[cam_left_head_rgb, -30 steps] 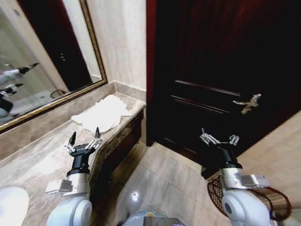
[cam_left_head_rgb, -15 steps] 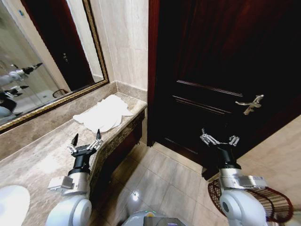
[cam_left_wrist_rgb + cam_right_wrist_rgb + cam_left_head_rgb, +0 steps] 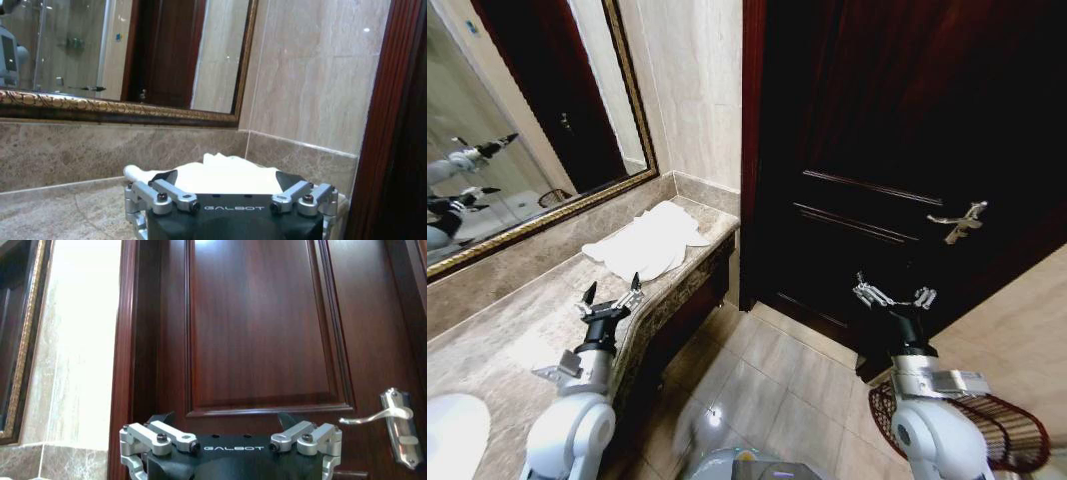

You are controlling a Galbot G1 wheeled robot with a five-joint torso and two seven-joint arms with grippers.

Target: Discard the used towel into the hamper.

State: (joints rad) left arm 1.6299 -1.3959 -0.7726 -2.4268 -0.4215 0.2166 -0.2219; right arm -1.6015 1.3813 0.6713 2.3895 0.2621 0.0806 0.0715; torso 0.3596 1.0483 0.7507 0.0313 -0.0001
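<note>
Looking down from the head view, the left gripper is hovering with its fingers spread apart over the marble counter, near the counter's front edge and short of the white towel, which is lying crumpled on the counter's far end below the gold-framed mirror. The right gripper is hanging with fingers spread wide and holding nothing in front of the dark wooden door, while the hamper is sitting on the tiled floor at the lower right, partly hidden behind the right arm. From the left wrist view, the towel is lying just beyond the parted fingers, under the mirror and beside the marble wall. From the right wrist view, the door and its silver handle are standing ahead of the parted, empty fingers.
</note>
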